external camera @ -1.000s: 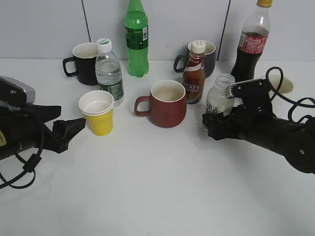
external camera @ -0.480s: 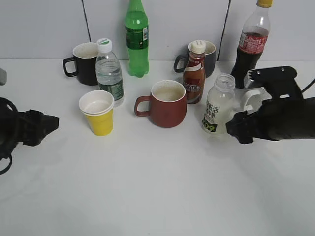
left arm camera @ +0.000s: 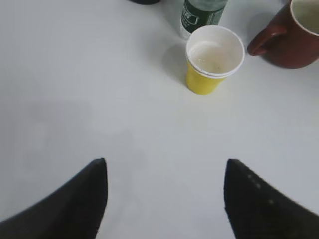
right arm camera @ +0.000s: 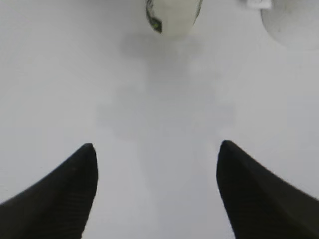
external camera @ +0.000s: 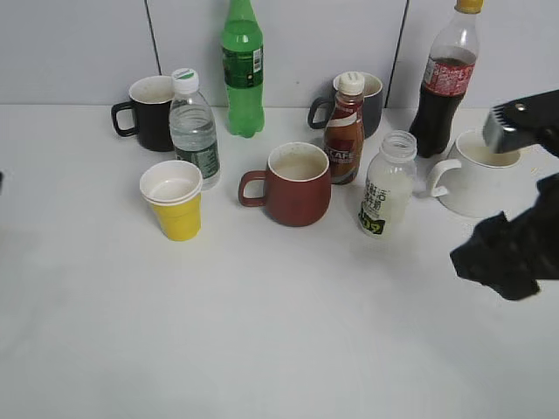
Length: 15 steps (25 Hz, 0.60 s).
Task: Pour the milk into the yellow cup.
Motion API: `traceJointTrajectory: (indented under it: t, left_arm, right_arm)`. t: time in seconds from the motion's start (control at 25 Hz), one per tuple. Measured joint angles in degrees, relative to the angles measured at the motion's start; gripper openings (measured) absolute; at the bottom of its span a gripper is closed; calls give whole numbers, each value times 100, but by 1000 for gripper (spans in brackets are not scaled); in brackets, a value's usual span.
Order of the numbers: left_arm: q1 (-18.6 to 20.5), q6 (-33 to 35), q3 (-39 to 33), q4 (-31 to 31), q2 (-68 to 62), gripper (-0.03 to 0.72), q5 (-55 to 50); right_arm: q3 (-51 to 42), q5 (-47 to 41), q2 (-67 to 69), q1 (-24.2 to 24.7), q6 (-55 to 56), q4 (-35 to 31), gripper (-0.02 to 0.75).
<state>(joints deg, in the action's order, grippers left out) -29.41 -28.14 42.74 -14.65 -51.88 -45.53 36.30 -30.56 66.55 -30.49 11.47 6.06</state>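
The milk bottle (external camera: 386,184) stands upright and capless on the white table, right of the red-brown mug; its lower part shows at the top of the right wrist view (right arm camera: 173,15). The yellow cup (external camera: 175,201) stands at the left with white liquid in it, also in the left wrist view (left arm camera: 213,59). My right gripper (external camera: 502,259) is open and empty, well to the right of and nearer than the bottle; its jaws (right arm camera: 157,164) frame bare table. My left gripper (left arm camera: 164,174) is open and empty, well short of the cup, and out of the exterior view.
A red-brown mug (external camera: 295,184), brown coffee bottle (external camera: 344,129), water bottle (external camera: 194,127), green bottle (external camera: 242,68), black mug (external camera: 147,112), dark mug (external camera: 371,98), cola bottle (external camera: 444,80) and white mug (external camera: 476,174) stand along the back half. A grey wall (external camera: 87,44) bounds the table.
My right gripper has let go of the milk bottle and pulled back right and toward the front. My left arm has withdrawn left out of the exterior view. The bottle stands alone.
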Motion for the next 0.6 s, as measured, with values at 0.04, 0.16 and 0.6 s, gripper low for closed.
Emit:
traceJointTrajectory:
  t: [0.04, 0.16, 0.6]
  left_arm:
    - [-27, 79, 113, 52, 276, 548, -258]
    - [-52, 637, 198, 223, 1038, 548, -1181]
    - [-60, 1864, -101, 828, 3879, 515, -2417]
  right_arm:
    - [5, -351, -242, -24, -270, -282, 554]
    - [5, -1306, -1135, -41, -1100, -987, 554]
    - [-272, -3248, -4828, -52, -1761, -1294, 554]
